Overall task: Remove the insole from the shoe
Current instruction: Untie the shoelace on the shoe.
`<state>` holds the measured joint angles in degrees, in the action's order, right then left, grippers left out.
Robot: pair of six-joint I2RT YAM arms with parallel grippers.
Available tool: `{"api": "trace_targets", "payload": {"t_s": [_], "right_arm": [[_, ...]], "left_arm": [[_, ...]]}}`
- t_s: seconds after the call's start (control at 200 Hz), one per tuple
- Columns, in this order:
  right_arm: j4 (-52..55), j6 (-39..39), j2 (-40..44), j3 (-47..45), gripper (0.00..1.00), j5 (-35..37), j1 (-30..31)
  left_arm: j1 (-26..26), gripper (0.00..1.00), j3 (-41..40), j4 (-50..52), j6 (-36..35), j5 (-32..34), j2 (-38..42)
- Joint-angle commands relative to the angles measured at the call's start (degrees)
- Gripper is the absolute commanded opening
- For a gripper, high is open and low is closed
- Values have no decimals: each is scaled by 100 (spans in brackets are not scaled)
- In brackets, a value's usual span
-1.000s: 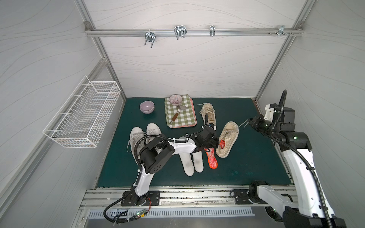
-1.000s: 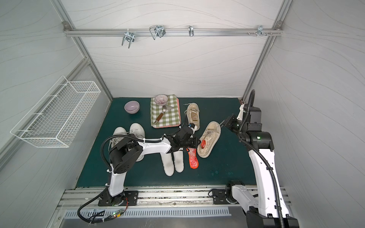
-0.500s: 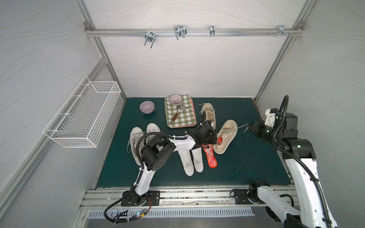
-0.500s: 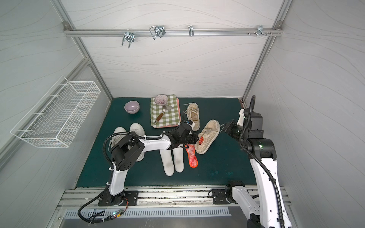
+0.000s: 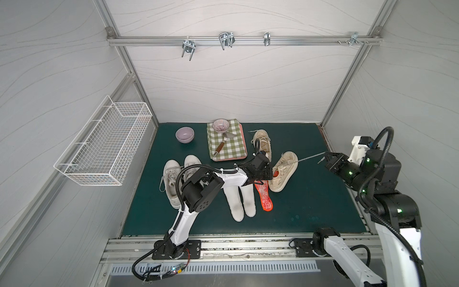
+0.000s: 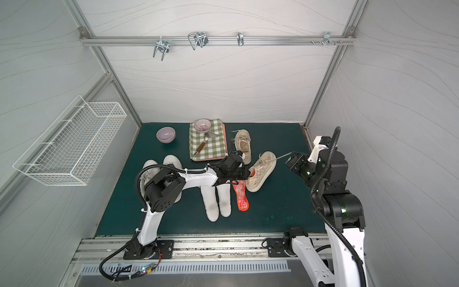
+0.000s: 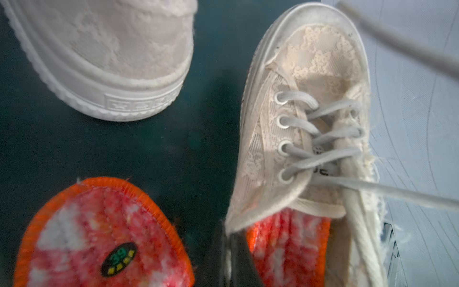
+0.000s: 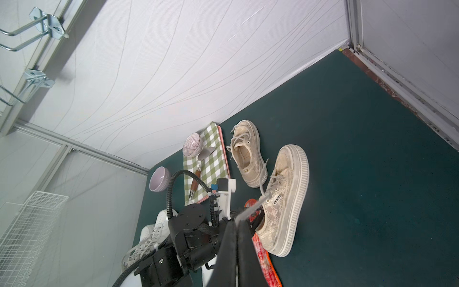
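Observation:
A beige lace shoe leans on its side on the green mat. A red-and-orange insole shows inside its opening. My left gripper is at the heel opening, shut on the shoe's collar edge beside the insole. To the right, my right gripper is raised and shut on the shoelace. The lace runs taut from the shoe to the gripper.
A loose red insole and two white insoles lie in front of the shoe. A second beige shoe, a checked-cloth tray with bowl and spatula, a purple bowl and white sneakers stand around. A wire basket hangs on the left wall.
My right arm has drawn back toward the front right, still holding the lace. The shoe and my left gripper have shifted only slightly.

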<state>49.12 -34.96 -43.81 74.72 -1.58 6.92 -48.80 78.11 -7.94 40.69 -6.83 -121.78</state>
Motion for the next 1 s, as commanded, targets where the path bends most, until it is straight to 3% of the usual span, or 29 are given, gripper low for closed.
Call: {"api": "trace_targets", "payload": {"t_s": [0.0, 0.055, 0.095, 0.23, 0.395, 0.505, 0.785, 0.995], "right_arm": [[-591, -4, -107, -408, 16, 162, 27], [-676, -45, -224, -770, 49, 167, 26], [-741, -47, -338, -1013, 65, 238, 24], [-947, 204, -886, -1600, 81, 104, 48], [-1198, 483, -1763, -1957, 84, 162, 713], [-1359, 576, -2213, -2077, 84, 665, 1222], [-1661, 678, -3011, -2458, 77, 972, 1538], [-1824, 674, -3420, -2390, 65, 1460, 1558]], "left_arm": [[20, 0, -102, 699, -42, 146, -151], [-51, 0, -118, 677, -110, 116, -3], [-97, 0, -120, 634, -118, 66, 104], [-268, 0, -122, 476, -97, -126, 340], [-418, 0, -24, 526, -150, -176, 471], [-465, 0, 20, 577, -192, -152, 502], [-484, 0, -50, 582, -169, -132, 553], [-508, 0, -119, 556, -171, -141, 626]]}}
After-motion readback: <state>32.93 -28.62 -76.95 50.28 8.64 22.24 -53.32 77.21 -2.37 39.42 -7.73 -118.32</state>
